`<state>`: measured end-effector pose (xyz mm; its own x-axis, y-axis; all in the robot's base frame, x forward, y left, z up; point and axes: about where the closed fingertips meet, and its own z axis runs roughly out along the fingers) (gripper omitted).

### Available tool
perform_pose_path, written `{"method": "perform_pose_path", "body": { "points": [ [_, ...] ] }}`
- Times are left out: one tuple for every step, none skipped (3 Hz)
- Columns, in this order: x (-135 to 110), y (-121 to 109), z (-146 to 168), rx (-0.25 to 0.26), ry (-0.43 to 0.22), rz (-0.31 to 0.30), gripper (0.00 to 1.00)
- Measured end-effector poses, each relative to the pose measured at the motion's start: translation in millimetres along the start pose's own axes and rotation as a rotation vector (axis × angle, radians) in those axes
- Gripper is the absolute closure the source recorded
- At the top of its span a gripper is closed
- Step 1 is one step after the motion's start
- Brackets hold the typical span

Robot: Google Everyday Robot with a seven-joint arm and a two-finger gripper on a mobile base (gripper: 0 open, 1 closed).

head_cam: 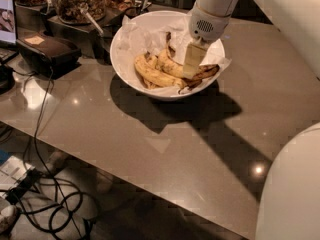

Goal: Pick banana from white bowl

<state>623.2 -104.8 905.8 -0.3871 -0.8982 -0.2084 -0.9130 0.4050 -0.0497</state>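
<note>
White arm [216, 3] angles down, gripper [192, 67] at bananas [154, 74] in white bowl [119, 66].

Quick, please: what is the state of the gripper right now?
Gripper: lowered into the white bowl, at the bananas; it is part open; whether it is holding a banana cannot be told.

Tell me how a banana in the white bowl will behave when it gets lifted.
The bananas show brown patches, so they are probably soft and bruise easily. They lie pressed together, so lifting one may drag its neighbour. The crinkled paper lining the white bowl may shift. The gripper is down among them.
</note>
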Motion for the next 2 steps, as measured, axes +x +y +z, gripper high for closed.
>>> {"method": "perform_pose_path", "body": {
  "points": [
    [4.7,0.7,10.1,-0.014,0.014,0.005,0.46],
    [6.4,0.1,12.1,-0.015,0.017,0.007,0.46]
  ]
}}
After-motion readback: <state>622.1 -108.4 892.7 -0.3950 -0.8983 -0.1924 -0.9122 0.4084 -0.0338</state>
